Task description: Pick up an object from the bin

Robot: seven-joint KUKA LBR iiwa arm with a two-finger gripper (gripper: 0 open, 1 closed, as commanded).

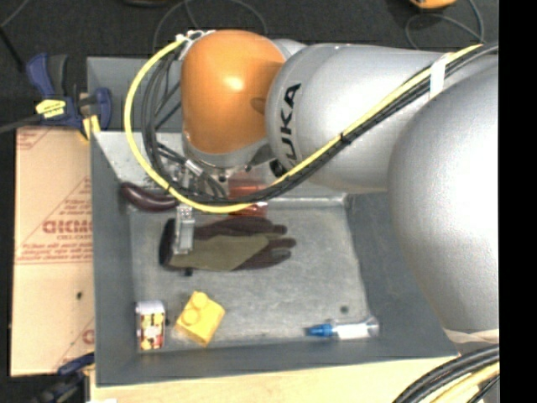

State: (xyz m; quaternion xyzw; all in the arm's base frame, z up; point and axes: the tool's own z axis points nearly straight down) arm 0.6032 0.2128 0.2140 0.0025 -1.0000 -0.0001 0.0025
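My gripper [185,235] hangs under the orange wrist cover, low over the left end of a dark olive and brown glove [239,252] that lies flat in the middle of the bin. The gripper's tip is at the glove's cuff; I cannot see whether it touches. A yellow toy brick [200,317] lies near the front left, below the glove. Beside it stands a small red and white box [149,325].
A white marker with a blue cap [340,332] lies along the front wall at the right. A dark maroon curved thing [141,196] sits by the back left wall, and a reddish thing [252,194] is half hidden under the arm.
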